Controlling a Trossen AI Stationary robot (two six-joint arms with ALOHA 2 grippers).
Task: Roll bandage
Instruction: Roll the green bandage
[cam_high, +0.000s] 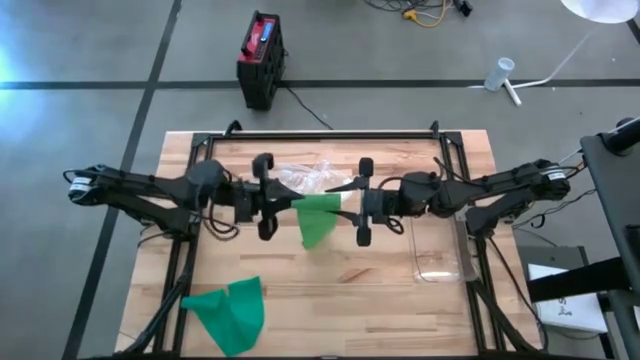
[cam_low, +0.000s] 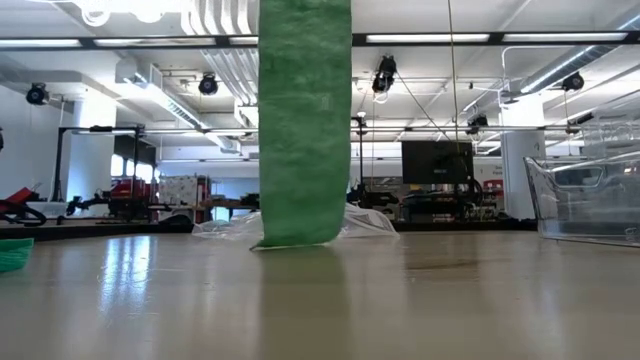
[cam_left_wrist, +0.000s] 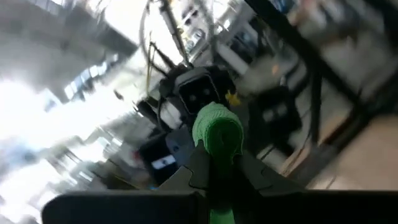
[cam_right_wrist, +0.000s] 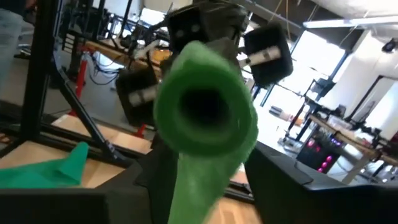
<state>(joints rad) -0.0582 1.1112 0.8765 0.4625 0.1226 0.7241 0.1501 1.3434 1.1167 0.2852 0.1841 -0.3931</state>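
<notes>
The left claw (cam_high: 283, 197) is seen clamped shut on the rolled top end of the green bandage (cam_high: 318, 217), held above the middle of the desk (cam_high: 360, 290). In the left wrist view the pinched roll stands up between the dark fingers (cam_left_wrist: 196, 168). The right claw (cam_high: 345, 200) is set against the same roll from the right side; in its wrist view the open tube end is seen head-on, but whether its jaws are gripping or only bracketing the roll cannot be told. Below the two claws the unrolled length hangs down as a flat strip, and its lower edge is seen in the low view just touching the desk.

The task is judged to be partly done: a short roll has been formed at the top, while most of the strip is left to wind.

A second green bandage (cam_high: 228, 312) lies crumpled at the near left of the desk, unrolled. A clear plastic bag (cam_high: 305, 177) lies behind the hanging strip, and a clear bin (cam_high: 440, 245) stands at the right.
</notes>
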